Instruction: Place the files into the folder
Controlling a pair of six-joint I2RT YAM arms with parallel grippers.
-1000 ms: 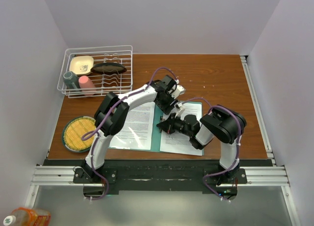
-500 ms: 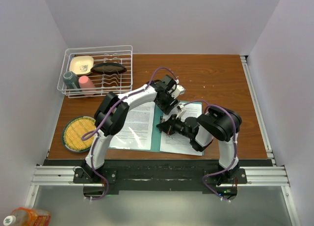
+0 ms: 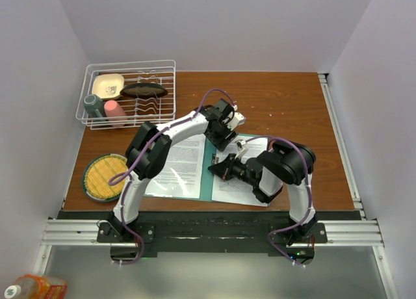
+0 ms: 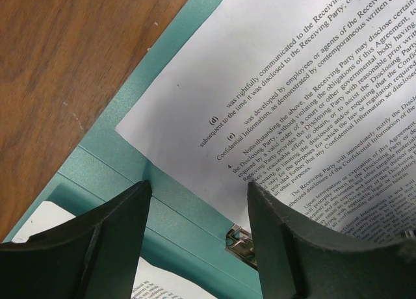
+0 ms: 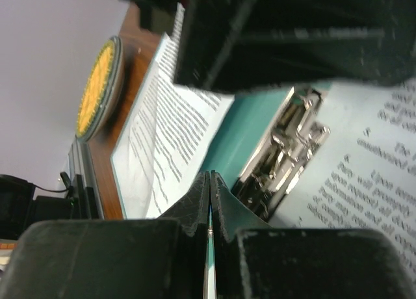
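Observation:
The teal folder (image 3: 207, 182) lies open on the table near the front edge. One of the files (image 3: 184, 164) lies on its left half and another sheet (image 3: 242, 187) on its right half. In the left wrist view my left gripper (image 4: 198, 190) stands open just above the folder's spine (image 4: 188, 227), straddling the metal clip (image 4: 242, 244) and the corner of the right sheet (image 4: 312, 104). My right gripper (image 5: 209, 177) is shut, its tips low on the spine right beside the clip (image 5: 286, 149). In the top view the left gripper (image 3: 224, 134) is at the spine's far end, the right gripper (image 3: 218, 168) mid-spine.
A white wire dish rack (image 3: 130, 94) with cups and bowls stands at the back left. A yellow woven plate (image 3: 104, 177) lies left of the folder, also in the right wrist view as the plate (image 5: 97, 91). A bottle (image 3: 32, 287) sits off the table, bottom left.
The right arm's elbow has swung a little to the left, toward the folder, with its shut gripper staying at the spine. The left arm has hardly moved.

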